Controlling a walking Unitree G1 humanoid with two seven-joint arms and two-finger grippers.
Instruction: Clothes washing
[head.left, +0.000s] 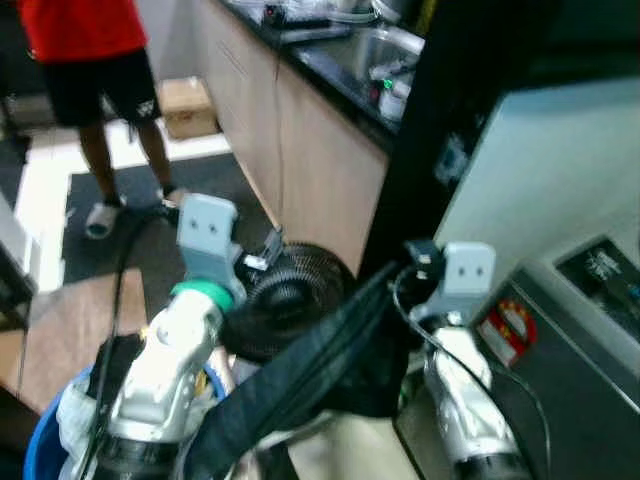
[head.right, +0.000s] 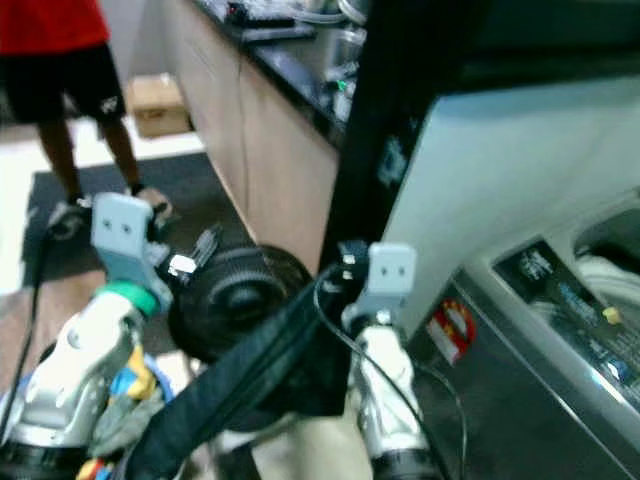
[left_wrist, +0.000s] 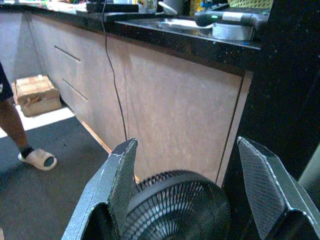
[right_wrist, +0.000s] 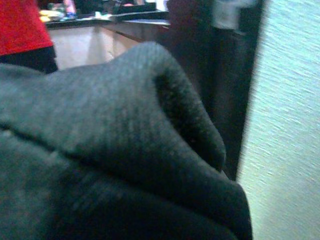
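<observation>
Right gripper (head.left: 405, 275) is up at chest height beside the washer (head.left: 580, 330). A dark garment (head.left: 320, 365) hangs off it and drapes down-left across the front. In the right wrist view the cloth (right_wrist: 110, 150) covers the fingers, so can't tell how they're set.

Left gripper (left_wrist: 192, 200) is spread wide with nothing between the fingers (left_wrist: 117, 182), pointing at a black fan (left_wrist: 175, 210) on the floor against the cabinet (left_wrist: 170, 115).

Blue basket (head.left: 45, 440) with mixed clothes sits under the left arm. Washer has a dark control panel (head.right: 570, 305) and a red sticker (head.left: 505, 325) on its front. Counter (head.left: 340, 70) with a sink (head.left: 385, 50) runs behind. A person (head.left: 95, 70) in a red top, black shorts and slippers stands on the mat, with a cardboard box (head.left: 185, 105) nearby.
</observation>
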